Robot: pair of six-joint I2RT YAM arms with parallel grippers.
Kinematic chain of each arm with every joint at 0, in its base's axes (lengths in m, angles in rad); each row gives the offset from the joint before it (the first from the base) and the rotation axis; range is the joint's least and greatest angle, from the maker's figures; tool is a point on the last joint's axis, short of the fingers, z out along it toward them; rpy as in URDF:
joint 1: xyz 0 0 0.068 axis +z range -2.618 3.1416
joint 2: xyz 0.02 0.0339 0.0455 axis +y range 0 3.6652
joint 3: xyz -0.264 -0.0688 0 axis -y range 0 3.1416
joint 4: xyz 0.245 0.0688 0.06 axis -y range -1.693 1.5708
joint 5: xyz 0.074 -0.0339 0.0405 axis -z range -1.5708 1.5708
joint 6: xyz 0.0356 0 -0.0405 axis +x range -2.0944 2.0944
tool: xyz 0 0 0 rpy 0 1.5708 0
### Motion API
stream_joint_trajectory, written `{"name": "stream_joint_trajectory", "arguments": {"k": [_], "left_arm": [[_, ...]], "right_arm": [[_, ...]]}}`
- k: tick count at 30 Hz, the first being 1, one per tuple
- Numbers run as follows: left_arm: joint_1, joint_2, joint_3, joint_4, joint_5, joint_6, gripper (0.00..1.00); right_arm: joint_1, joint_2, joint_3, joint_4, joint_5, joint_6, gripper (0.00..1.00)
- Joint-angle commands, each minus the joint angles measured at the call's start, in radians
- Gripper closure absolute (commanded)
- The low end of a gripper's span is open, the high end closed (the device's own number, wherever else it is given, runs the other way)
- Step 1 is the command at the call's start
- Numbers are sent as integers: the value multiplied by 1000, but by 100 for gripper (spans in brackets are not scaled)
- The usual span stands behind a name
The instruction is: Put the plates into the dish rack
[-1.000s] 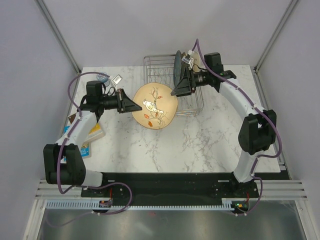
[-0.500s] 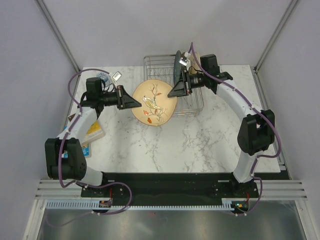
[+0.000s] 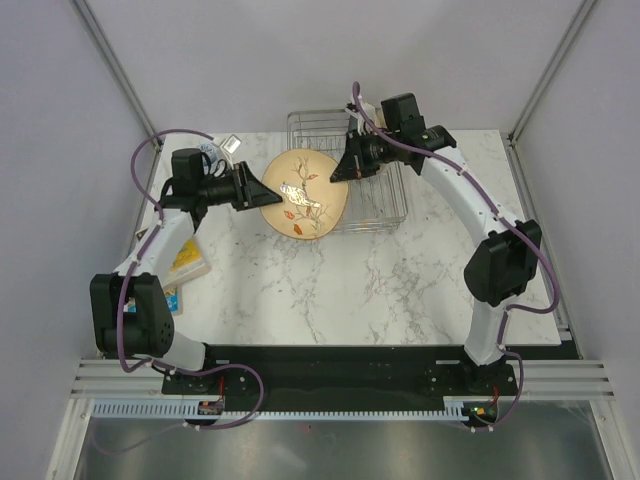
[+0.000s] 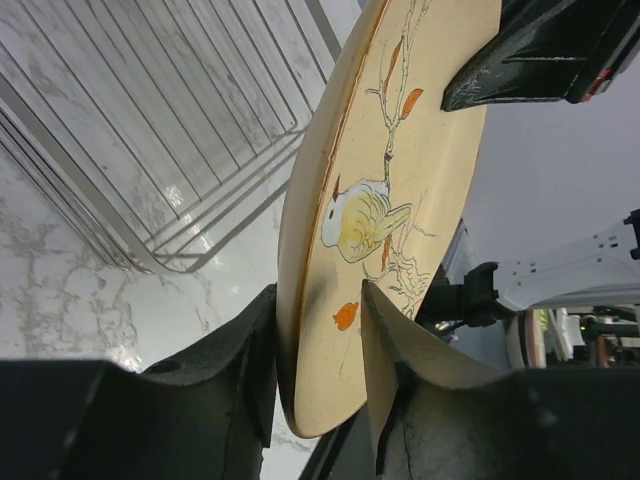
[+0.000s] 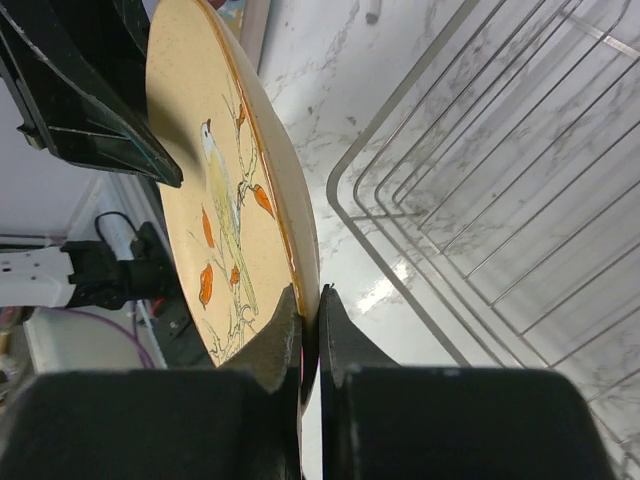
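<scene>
While held tilted over the white marble bench [image 3: 400, 270], overlaps the left side of the rectangular silver wire dish rack [image 3: 385, 200] in the top view: round cream-tan plate [image 3: 303, 195] painted with a bird and leaf sprigs. Straddled at its left rim by the opening fingers of the left end effector [image 4: 318, 350]. Pinched at the opposite rim by the right end effector [image 5: 309, 325], closed tight on it beside the rack's wires.
</scene>
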Motion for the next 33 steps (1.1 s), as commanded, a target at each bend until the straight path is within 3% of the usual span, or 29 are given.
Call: {"name": "stream_joint_trajectory", "arguments": {"k": [1,9,18,25,33], "left_arm": [[-4,-51,91,3,-42,112,57],[10,-91,14,-9,-129,160,55],[26,-153,-7,6,-186,193,48],[31,-274,-163,107,-359,215,48],[28,-274,-271,112,-332,210,48]], "right_arm": [[21,-17,151,-28,160,-68,100],[21,9,254,-14,428,-78,100],[22,54,352,31,561,-20,100],[36,72,362,110,742,-56,100],[125,110,400,250,1055,-90,100]]}}
